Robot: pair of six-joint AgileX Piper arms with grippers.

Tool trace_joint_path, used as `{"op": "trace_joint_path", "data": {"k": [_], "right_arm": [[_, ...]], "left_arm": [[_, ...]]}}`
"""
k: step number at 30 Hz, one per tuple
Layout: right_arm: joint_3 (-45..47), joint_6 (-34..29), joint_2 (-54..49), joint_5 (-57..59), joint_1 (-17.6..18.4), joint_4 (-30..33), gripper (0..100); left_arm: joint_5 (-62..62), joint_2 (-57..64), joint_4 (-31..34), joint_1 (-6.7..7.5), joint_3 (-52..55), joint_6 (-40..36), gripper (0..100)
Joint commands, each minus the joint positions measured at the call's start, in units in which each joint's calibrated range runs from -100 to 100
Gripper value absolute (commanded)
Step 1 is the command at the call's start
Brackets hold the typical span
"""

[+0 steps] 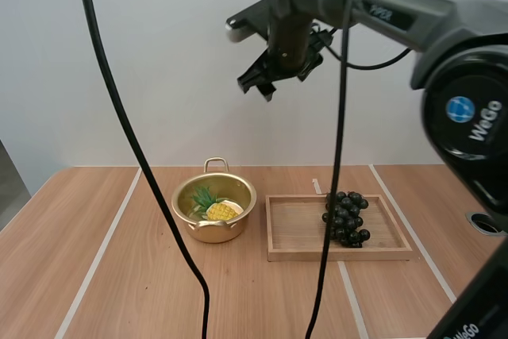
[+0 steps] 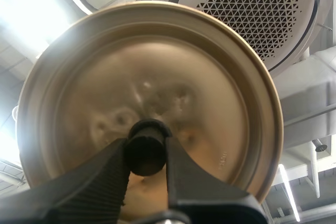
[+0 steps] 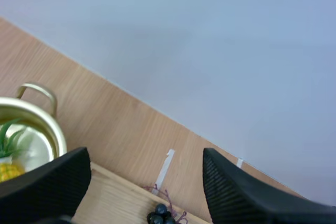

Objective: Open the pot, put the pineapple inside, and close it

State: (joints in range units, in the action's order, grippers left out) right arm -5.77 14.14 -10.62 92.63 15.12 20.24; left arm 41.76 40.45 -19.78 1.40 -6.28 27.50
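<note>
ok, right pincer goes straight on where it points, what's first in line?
Nothing close: the open right pincer hangs high; its line seems to meet the far rim of the flat wooden tray, beside the dark grape bunch. Depth unclear.

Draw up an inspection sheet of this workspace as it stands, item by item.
Surface: wooden table marked with white tape lines.
Job's things: pot stands upright and open, left of the tray; pineapple lies inside it; lid is off the pot, held by its knob.
Clutter: wooden tray with a bunch of grapes lying in it.
Grippers: left gripper shut on the lid's knob; right gripper open, holding nothing, raised high above the table.
Surroundings: plain pale wall behind the table.
</note>
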Motion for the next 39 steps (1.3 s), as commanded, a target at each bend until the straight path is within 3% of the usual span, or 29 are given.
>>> {"op": "trace_joint_path", "data": {"k": [1,8,17,21,29,39], "right_arm": [[-0.39,-2.22,-5.79,-5.26,-2.40,0.68,100],[-0.39,-4.75,-15.88,-15.12,-7.54,0.68,100],[-0.39,-7.13,-22.24,-19.33,-10.24,0.68,100],[-0.07,-7.13,-22.97,-19.33,-10.32,0.68,100],[-0.09,-7.13,-23.50,-19.61,-10.32,1.18,100],[-0.09,-7.24,-28.73,-29.73,-10.32,2.72,100]], "left_arm": [[-0.45,0.20,-0.98,-0.21,-0.37,0.16,0],[-1.49,0.20,-5.03,-0.21,-0.37,-0.04,0],[-12.95,0.20,-5.76,-0.21,-0.37,-0.19,0],[-23.21,0.20,-5.76,-0.21,-0.37,-0.19,0],[-54.99,-0.55,-5.76,-0.21,-0.37,-0.19,0],[-80.44,-0.67,-5.65,-0.21,0.32,-0.19,0]]}}
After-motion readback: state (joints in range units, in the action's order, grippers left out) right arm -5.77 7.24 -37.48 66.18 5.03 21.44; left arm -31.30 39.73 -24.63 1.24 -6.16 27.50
